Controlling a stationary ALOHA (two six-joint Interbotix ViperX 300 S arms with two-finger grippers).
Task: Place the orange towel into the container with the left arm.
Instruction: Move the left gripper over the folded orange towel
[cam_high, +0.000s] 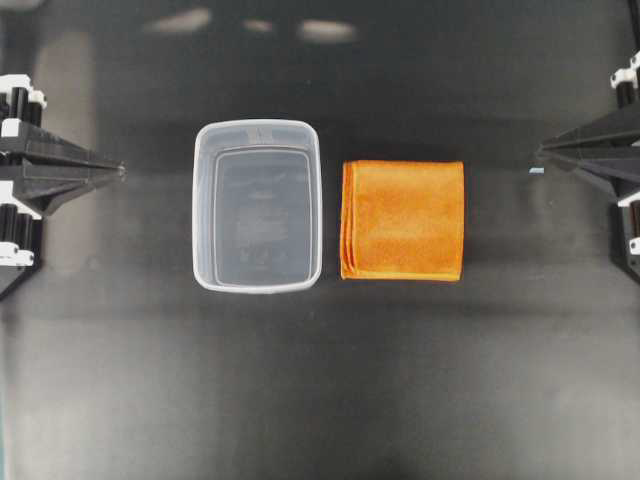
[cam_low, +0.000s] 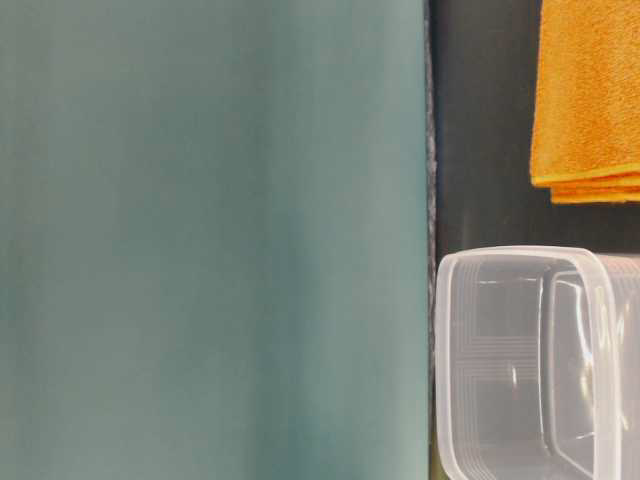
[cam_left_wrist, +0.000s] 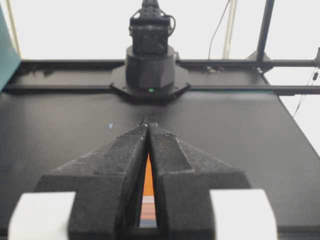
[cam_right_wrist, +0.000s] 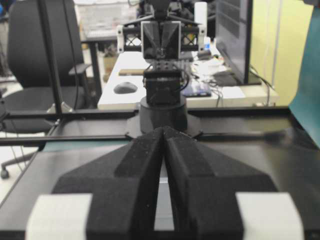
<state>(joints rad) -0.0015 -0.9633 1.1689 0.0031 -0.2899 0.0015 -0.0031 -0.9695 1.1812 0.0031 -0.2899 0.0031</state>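
Note:
The orange towel (cam_high: 402, 220) lies folded flat on the black table, just right of the container (cam_high: 257, 134), a clear tub standing upright and empty. Both also show in the table-level view, the towel (cam_low: 590, 90) beyond the container (cam_low: 520, 360). My left gripper (cam_high: 120, 170) is shut and empty at the left edge, well clear of the tub. My right gripper (cam_high: 541, 151) is shut and empty at the right edge, apart from the towel. In the left wrist view the left gripper (cam_left_wrist: 149, 126) has its jaws together, and a sliver of the towel (cam_left_wrist: 148, 175) shows behind them. The right gripper (cam_right_wrist: 164, 130) is likewise shut.
The right arm's base (cam_left_wrist: 150, 65) stands at the far end of the left wrist view; the left arm's base (cam_right_wrist: 162, 100) faces the right wrist camera. A teal panel (cam_low: 210, 240) fills the left of the table-level view. A small pale speck (cam_high: 537, 171) lies near the right gripper.

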